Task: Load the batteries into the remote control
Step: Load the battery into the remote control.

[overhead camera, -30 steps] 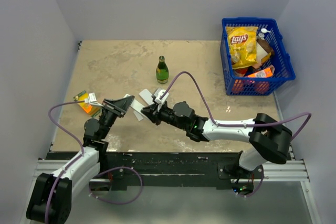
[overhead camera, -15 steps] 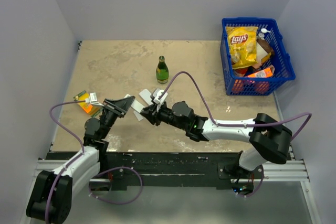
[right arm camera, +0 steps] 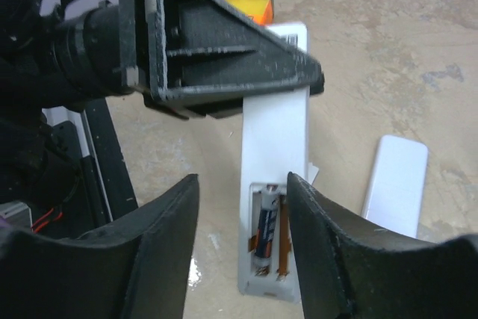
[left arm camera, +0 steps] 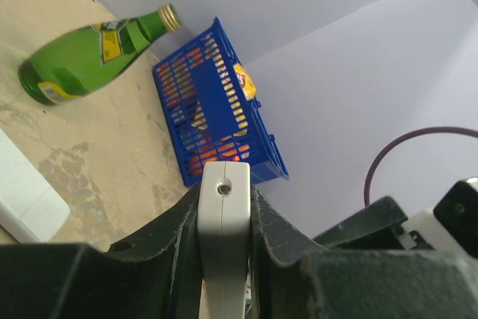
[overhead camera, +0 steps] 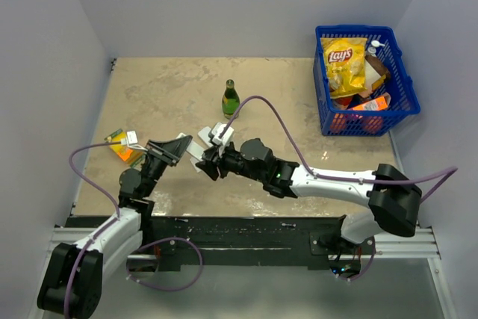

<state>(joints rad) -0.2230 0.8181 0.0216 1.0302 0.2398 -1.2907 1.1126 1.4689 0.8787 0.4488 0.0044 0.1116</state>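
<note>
With two small cylindrical batteries, one dark and one brown, seated at the lower end of the slim white plastic remote control (right arm camera: 275,147), the left gripper (left arm camera: 224,207) clamps the remote and the right gripper (right arm camera: 243,184) straddles that end, jaws parted and empty (both slots look filled), so pressing the batteries home seems next.

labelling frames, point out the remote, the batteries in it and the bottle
remote (right arm camera: 275,147): right wrist view, white back panel
batteries (right arm camera: 263,231): right wrist view, their labels
bottle (left arm camera: 75,57): left wrist view, green body
</note>
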